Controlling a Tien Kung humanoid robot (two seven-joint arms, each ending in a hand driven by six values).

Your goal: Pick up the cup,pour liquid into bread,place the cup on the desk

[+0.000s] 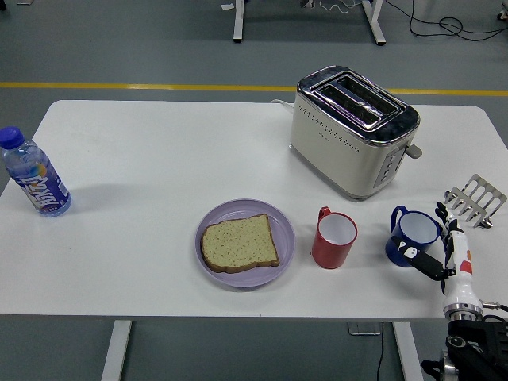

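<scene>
Right hand, fingers apart and holding nothing, sits just right of the blue cup; the handle faces far-left.

A white desk with rounded corners stands on a grey-blue floor. A yellow line runs across the floor just behind it. Farther back, white table legs stand on the floor, with black cables lying loose at the right. Light is even.
</scene>
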